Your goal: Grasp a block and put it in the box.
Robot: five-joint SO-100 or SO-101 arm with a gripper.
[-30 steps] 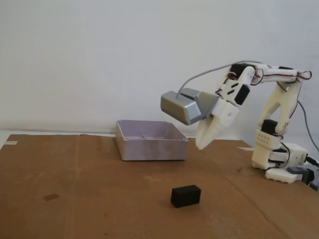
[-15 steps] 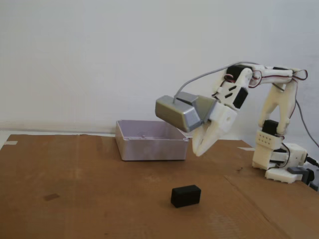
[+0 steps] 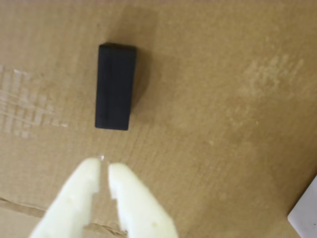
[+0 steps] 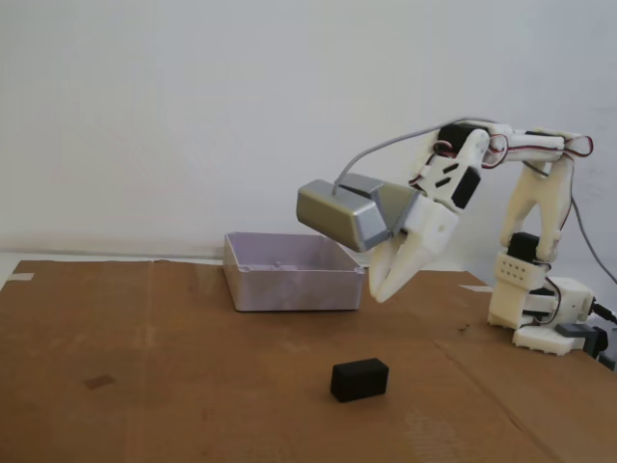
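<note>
Surface: I see a brown corrugated cardboard sheet (image 4: 174,367) covering the table, creased and scuffed, with a small dark mark toward the left in the fixed view.
Box: the box (image 4: 292,273) sits on the cardboard at centre-left, a shallow square tray of pale lavender-grey plastic with low walls; I cannot see its floor from this angle.
Block: the block (image 4: 360,379) lies flat on the cardboard, a small matte black rectangle, in front of the box and well apart from it; in the wrist view the block (image 3: 116,92) stands lengthwise above the fingertips, untouched.
Gripper: the gripper (image 4: 378,292) hangs in the air above the block, its cream plastic fingers nearly together with only a thin slit between them, holding nothing; the gripper (image 3: 104,165) shows just its tips in the wrist view.
Camera housing: a grey-silver angular camera housing (image 4: 337,212) overlaps the box's back right corner.
Arm: the white printed arm (image 4: 535,231) is wholly in view near the right edge.
</note>
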